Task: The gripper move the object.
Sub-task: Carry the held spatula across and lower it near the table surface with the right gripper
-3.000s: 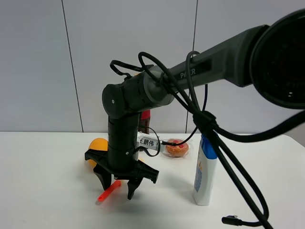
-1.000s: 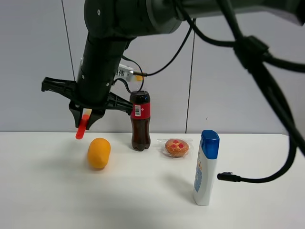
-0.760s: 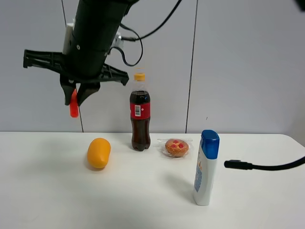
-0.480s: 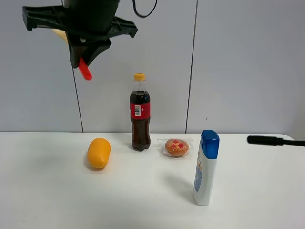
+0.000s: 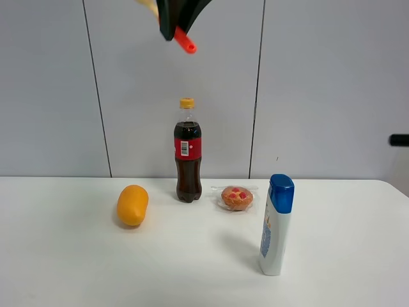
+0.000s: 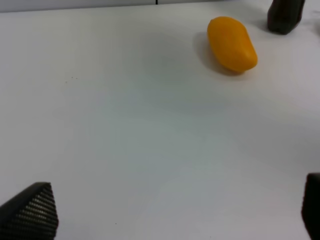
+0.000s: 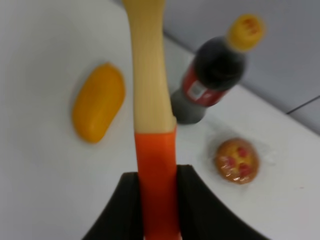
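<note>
My right jaws pinch the spatula by its red handle, high above the worktop: mid-carry, I judge. Next I'd lower it at 6 o'clock of the bottle, then spread.

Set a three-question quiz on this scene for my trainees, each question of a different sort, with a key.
1. True or false: the right gripper is shut on the spatula, holding it well above the table.
2. Multiple choice: in the high view, where does the fruit lie relative to the bottle? A. to its left. B. to its right. C. on top of it.
3. Fill in the gap: the left gripper is ___, with nothing between its fingers.

Key: 1 true; 2 A; 3 open.
</note>
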